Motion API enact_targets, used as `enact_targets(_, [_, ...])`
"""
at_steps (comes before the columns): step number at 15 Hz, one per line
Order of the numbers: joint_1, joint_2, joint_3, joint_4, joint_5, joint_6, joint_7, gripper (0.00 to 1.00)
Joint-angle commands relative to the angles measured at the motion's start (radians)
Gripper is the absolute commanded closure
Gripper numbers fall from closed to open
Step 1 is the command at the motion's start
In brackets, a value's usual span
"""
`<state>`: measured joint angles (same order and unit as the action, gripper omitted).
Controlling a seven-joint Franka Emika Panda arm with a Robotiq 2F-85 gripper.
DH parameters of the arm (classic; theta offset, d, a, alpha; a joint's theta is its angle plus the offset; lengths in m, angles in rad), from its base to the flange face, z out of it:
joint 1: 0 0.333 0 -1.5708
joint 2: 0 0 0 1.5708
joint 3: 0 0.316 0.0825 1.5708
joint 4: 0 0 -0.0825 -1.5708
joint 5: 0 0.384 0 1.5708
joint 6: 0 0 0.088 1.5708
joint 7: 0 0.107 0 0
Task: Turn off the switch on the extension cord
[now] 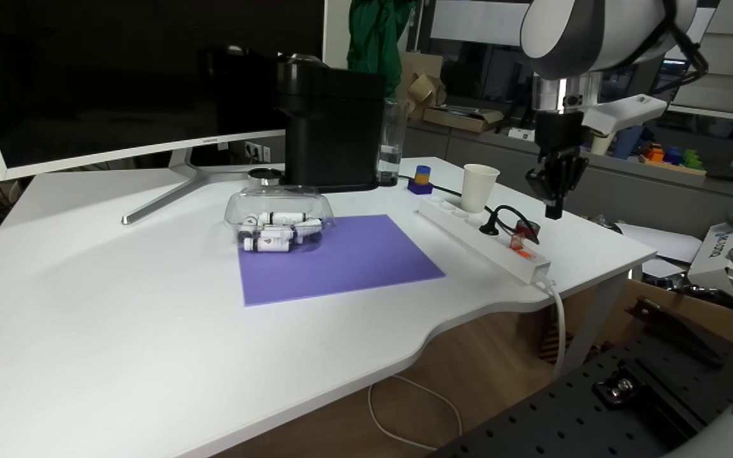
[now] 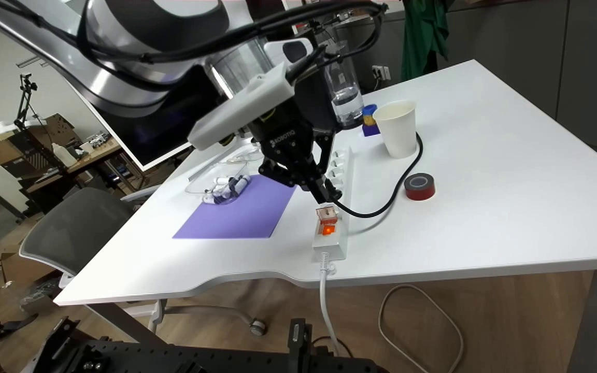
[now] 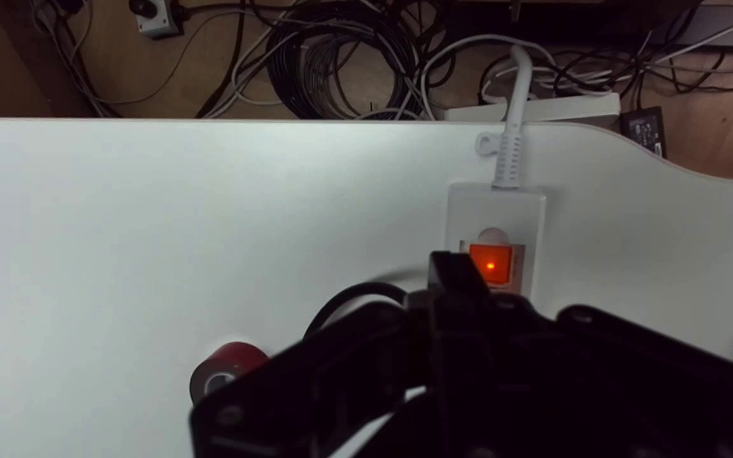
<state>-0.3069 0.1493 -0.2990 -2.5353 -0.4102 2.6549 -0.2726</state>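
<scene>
In an exterior view, the gripper (image 1: 554, 210) hangs above the surface (image 1: 150, 305), pointing downward, fingers brought together. The white extension cord (image 1: 468, 238) lies on the surface, below the gripper and to its left. A paper cup (image 1: 479, 187) stands just beside the extension cord, at the upper left of the gripper. Farther left, a purple sheet (image 1: 354, 261) lies flat.

In an exterior view, the switch (image 2: 328, 229) glows orange at the lead end of the extension cord, below the fingertips and apart from them. A translucent reddish piece (image 2: 327, 215) projects upward between switch and gripper. The fingertips partly hide a black plug (image 2: 333, 191); contact cannot be determined. A black cable (image 2: 366, 215) curves out to the right of the gripper; a tape roll (image 2: 420, 193) lies beyond it.

In the wrist view, the switch is a lit orange square with a bright spot, just ahead and right of the fingertips. The gripper obscures most of the extension cord. The white lead (image 3: 518, 95) runs forward, away from the gripper, over the surface edge.
</scene>
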Motion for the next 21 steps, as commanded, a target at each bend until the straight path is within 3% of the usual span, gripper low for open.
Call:
enact_targets(1, [-0.002, 0.075, 0.006, 0.015, 0.039, 0.083, -0.016, 1.00])
enact_targets(11, [-0.001, 0.214, 0.047, 0.057, 0.143, 0.159, -0.031, 1.00])
enact_targets(21, [0.009, 0.284, 0.061, 0.110, 0.151, 0.151, -0.021, 1.00])
